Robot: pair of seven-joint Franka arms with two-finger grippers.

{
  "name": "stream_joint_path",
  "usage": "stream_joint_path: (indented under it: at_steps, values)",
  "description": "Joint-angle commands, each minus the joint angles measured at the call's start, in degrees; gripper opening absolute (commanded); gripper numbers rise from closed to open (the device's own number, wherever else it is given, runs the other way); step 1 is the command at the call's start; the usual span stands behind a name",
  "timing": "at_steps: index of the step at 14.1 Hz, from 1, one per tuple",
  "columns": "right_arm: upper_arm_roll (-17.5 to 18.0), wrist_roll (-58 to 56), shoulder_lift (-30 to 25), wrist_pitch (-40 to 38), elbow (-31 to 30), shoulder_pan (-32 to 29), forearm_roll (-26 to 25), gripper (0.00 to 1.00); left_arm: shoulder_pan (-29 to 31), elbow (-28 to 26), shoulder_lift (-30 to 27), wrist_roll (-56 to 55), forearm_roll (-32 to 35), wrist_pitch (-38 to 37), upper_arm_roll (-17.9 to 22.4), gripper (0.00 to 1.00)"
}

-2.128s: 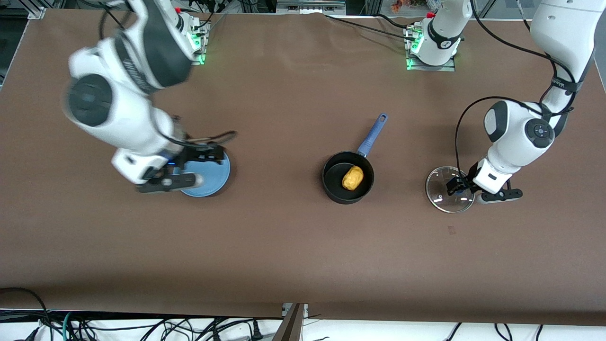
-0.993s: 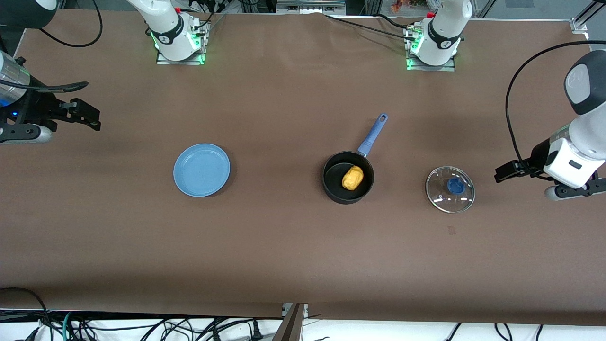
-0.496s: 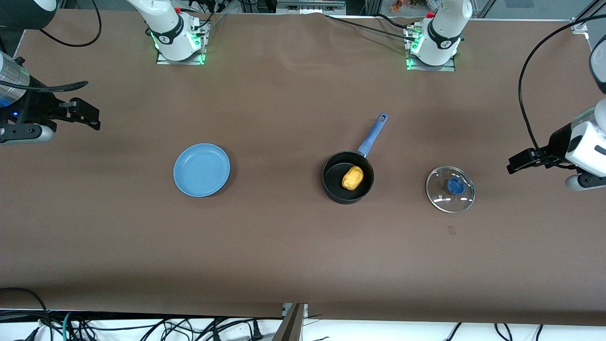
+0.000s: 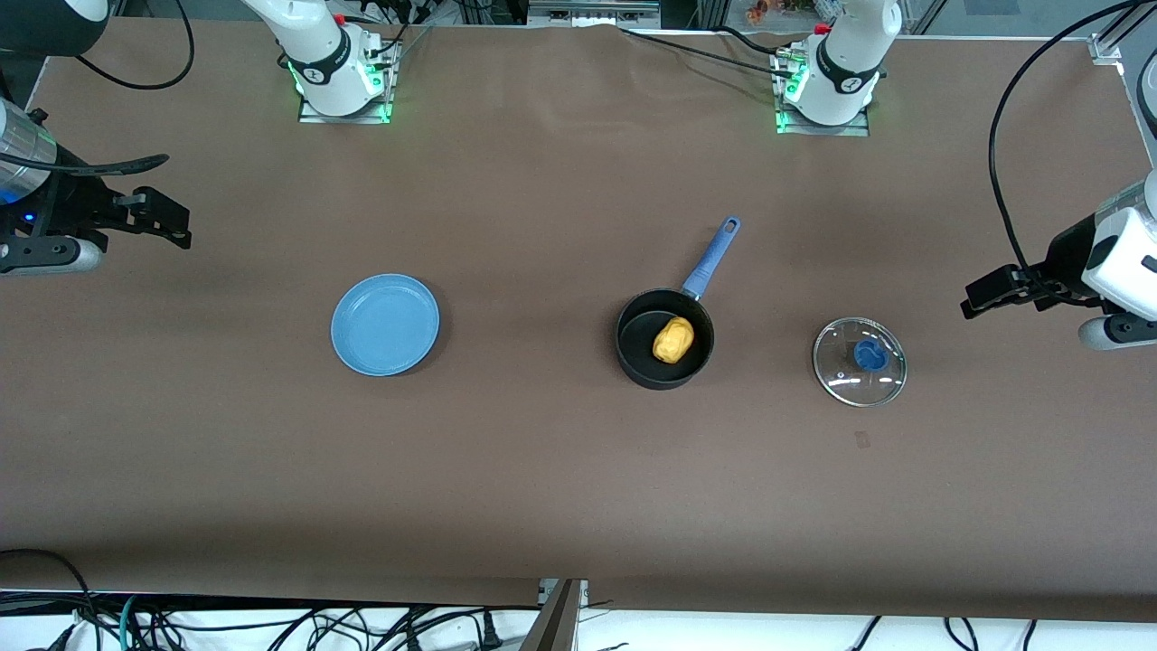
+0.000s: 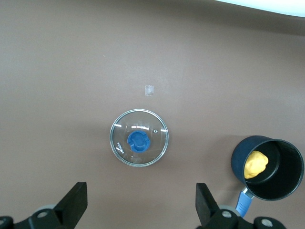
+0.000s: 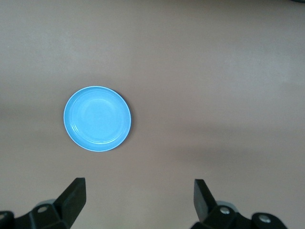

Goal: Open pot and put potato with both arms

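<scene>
Taking the small round black saucepan (image 4: 664,339) as the landmark, the round glass lid with a blue knob (image 4: 859,362) lies flat on the brown table (image 4: 560,488), knob up, slightly nearer the front camera than the pot's middle and well apart from it toward the left arm's end of the table. The pot itself stands open and upright, and the small lumpy yellow-orange potato (image 4: 673,339) rests inside it against the wall on the side toward the left arm's end, its long axis tilted, the upper end leaning toward the pot's handle. The long blue handle (image 4: 711,258) runs from the rim away from the front camera and slants toward the left arm's end. A flat round blue plate (image 4: 385,325) sits bare, level with the pot and well apart from it toward the right arm's end. The left gripper (image 4: 994,297) hangs high over the table past the lid, fingers spread wide and holding nothing. The right gripper (image 4: 149,217) waits high over the table past the plate, likewise spread wide with nothing between its fingers.
</scene>
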Motion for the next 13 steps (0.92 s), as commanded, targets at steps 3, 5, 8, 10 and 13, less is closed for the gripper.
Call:
stream_joint_path:
  at_steps: [3,5,8,10,13]
  values:
    - [0.7,-0.8,-0.2,-0.2,0.5,-0.6,-0.6,1.0,-7.9,1.8,-1.7,1.1,-1.2,-1.8,7.1,1.0]
    - [0.7,-0.8,-0.2,-0.2,0.5,-0.7,-0.5,1.0,-13.3,1.4,-2.8,1.1,-1.4,-1.8,12.1,1.0]
    - [0.7,-0.9,-0.2,-0.2,0.5,-0.7,-0.7,1.0,-21.8,1.0,-4.7,1.0,-1.5,-2.6,18.7,1.0]
    - [0.7,-0.9,-0.2,-0.2,0.5,-0.7,-0.6,1.0,-23.8,0.1,-5.9,1.0,-1.5,-2.7,19.7,1.0]
    - [0.7,-0.8,-0.2,-0.1,0.5,-0.7,-0.3,1.0,-24.9,-1.4,-7.8,1.0,-6.1,-2.6,22.4,1.0]
